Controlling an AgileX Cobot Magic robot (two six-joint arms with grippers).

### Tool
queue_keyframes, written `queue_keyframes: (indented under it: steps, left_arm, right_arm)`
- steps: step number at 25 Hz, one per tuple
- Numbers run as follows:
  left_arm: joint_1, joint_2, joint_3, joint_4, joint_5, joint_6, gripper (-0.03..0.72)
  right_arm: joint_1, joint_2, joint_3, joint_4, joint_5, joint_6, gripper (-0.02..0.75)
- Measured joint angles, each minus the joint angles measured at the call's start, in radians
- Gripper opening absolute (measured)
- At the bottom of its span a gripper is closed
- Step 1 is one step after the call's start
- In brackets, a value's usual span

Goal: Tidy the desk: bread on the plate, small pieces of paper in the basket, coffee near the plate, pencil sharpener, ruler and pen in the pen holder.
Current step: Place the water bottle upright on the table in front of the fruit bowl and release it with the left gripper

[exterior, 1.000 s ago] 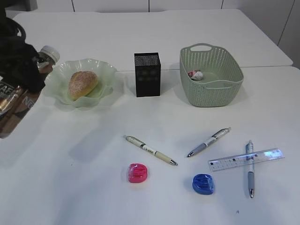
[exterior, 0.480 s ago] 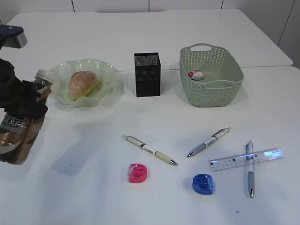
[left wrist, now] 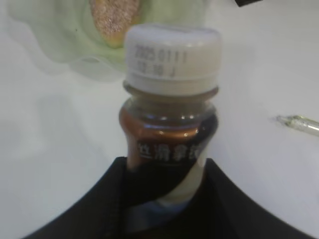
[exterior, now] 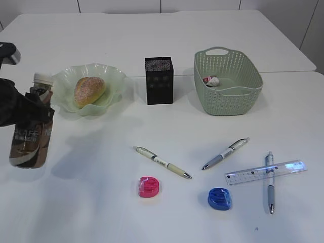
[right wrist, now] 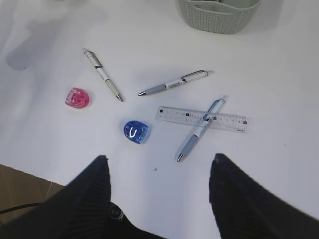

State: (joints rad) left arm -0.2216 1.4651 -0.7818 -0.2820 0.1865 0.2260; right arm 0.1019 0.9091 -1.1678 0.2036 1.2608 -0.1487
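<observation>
Left arm is holding the coffee bottle upright at the left edge of the frame, near the plate.

White table [exterior: 167, 40] is carrying the basket [exterior: 229, 91], plate [exterior: 114, 76] with bread [exterior: 89, 90], and pen holder [exterior: 159, 81]. Left fingers [exterior: 23, 109] are clamping the coffee [exterior: 33, 136], left of the plate. It is best lowered level and released only once its base is resting flat. Right fingers [right wrist: 159, 174] are standing apart, empty, above pens and ruler [right wrist: 202, 119].
</observation>
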Motion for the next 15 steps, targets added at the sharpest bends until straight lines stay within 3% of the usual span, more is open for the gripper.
queue_keyframes:
  steps: [15]
  left_arm:
    - [0.000, -0.002, 0.191, -0.043, -0.496, -0.021, 0.274]
  right_arm:
    - [0.000, 0.000, 0.000, 0.019, 0.000, -0.002, 0.493]
